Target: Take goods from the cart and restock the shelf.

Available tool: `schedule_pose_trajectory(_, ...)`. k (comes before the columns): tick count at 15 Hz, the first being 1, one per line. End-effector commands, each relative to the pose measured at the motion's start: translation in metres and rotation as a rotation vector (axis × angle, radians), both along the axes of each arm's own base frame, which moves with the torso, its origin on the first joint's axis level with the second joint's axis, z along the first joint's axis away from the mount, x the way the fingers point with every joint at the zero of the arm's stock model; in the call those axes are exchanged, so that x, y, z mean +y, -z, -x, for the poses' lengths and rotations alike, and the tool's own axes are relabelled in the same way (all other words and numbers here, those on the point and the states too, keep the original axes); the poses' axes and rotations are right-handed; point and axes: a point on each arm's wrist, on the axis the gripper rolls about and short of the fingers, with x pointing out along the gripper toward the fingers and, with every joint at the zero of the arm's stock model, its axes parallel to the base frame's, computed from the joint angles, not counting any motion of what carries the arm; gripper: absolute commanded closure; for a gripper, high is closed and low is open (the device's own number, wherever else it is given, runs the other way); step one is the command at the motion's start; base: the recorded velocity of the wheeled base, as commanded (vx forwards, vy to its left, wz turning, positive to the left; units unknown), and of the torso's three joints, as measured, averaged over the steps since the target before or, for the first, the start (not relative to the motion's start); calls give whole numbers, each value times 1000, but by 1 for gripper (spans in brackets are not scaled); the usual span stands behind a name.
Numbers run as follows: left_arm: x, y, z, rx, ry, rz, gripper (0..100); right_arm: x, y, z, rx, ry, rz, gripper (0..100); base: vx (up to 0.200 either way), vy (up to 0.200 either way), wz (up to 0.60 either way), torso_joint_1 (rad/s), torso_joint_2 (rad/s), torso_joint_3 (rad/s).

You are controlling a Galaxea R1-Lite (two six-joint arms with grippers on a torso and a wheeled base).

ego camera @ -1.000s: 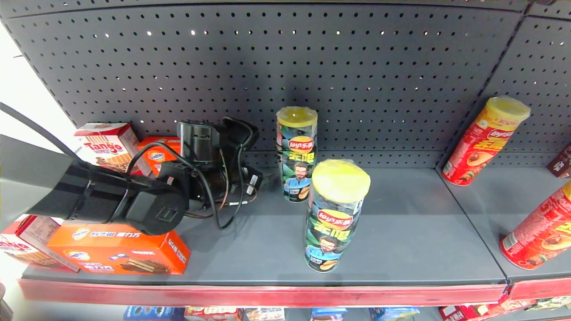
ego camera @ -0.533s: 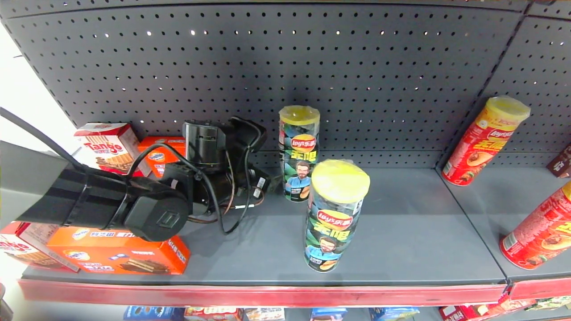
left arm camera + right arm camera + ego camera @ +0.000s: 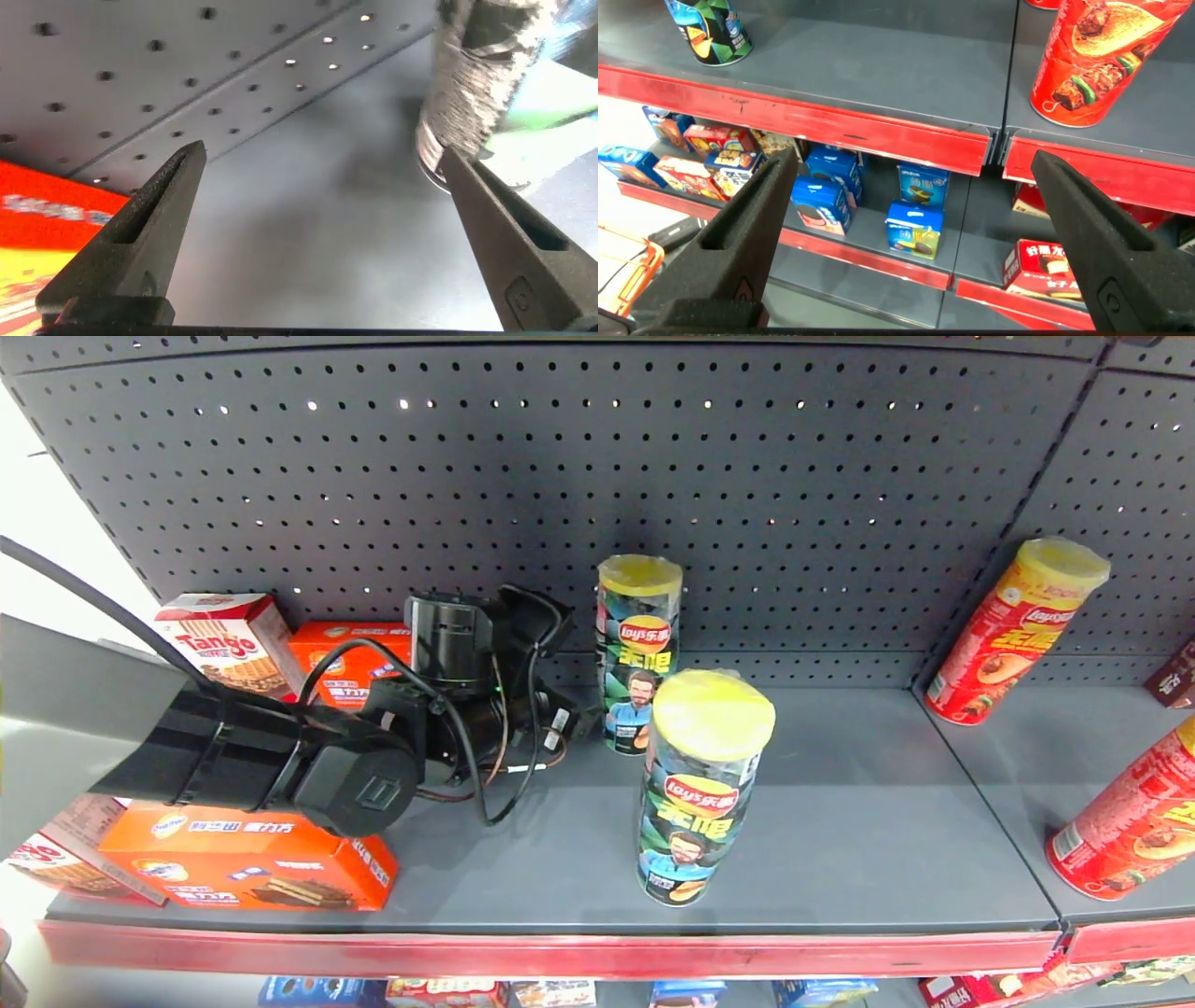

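Standing upright at the back of the dark grey shelf, close before the pegboard, the rear chip can has its long axis vertical and its yellow lid on top. Its green-and-black label carries a red-and-yellow logo, yellow characters and a cartoon bearded man, and it faces the shelf's front. The front chip can has the same label and facing. It stands upright nearer the red front lip, to the right of the rear one.

The left end effector lies low over the shelf just left of the rear chip can, its fingers spread wide and grasping nothing. The can's base sits right at one fingertip; whether they touch I cannot tell. The right end effector is likewise released, fingers wide apart, in front of the shelf's lip.

A rear red chip can and a front red chip can occupy the section to the right. An orange biscuit box lies at the shelf's front left.
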Motion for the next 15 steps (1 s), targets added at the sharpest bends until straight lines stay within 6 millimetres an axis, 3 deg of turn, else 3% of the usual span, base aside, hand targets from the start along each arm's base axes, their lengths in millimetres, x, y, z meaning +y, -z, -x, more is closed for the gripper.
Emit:
schedule_pose_trajectory(1,-3,3,0,8,6,-4,0,0,0,0,1,-1,1,0,0,0,0,0,0,0)
schedule_pose_trajectory(6,12,1,-7,2,-36,-3,0,0,0,0,1,-1,1,0,0,0,0,0,0,0)
schedule_pose_trajectory(15,-5,3,-5,2,4,1,0,0,0,0,1,-1,1,0,0,0,0,0,0,0)
